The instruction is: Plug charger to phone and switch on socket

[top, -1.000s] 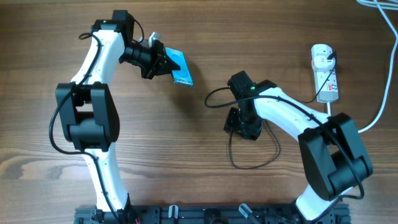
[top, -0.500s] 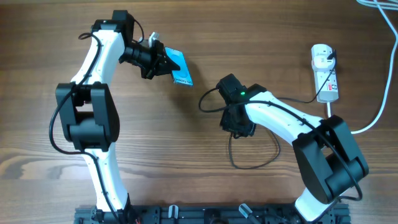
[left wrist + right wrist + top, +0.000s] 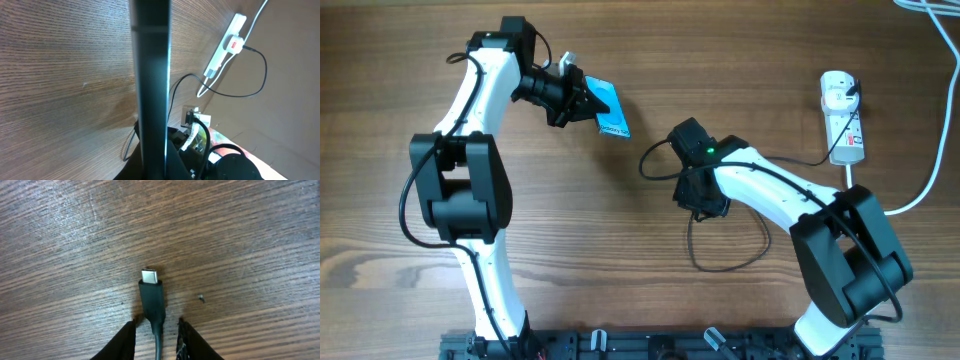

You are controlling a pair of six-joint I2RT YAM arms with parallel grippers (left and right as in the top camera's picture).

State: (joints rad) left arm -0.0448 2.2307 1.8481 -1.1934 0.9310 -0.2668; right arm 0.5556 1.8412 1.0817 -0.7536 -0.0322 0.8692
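My left gripper (image 3: 582, 100) is shut on the phone (image 3: 609, 108), holding it tilted above the table at the upper left; its turquoise screen shows in the overhead view. In the left wrist view the phone (image 3: 150, 75) is a dark edge-on bar. My right gripper (image 3: 700, 200) sits mid-table, part open around the charger's plug, a thin black cable looping below it. In the right wrist view the plug tip (image 3: 151, 292) sticks out between my fingers (image 3: 125, 340), just over the wood. The white socket (image 3: 844, 125) lies at the right, also seen in the left wrist view (image 3: 225, 50).
A white mains cord (image 3: 930, 185) runs from the socket along the right edge to the top corner. A small black plug sits in the socket's top end. The arm bases stand at the front edge.
Since a second ago my right gripper has shifted slightly and narrowed its opening around the charger's plug. In the last half second nothing moved. The left arm is still.
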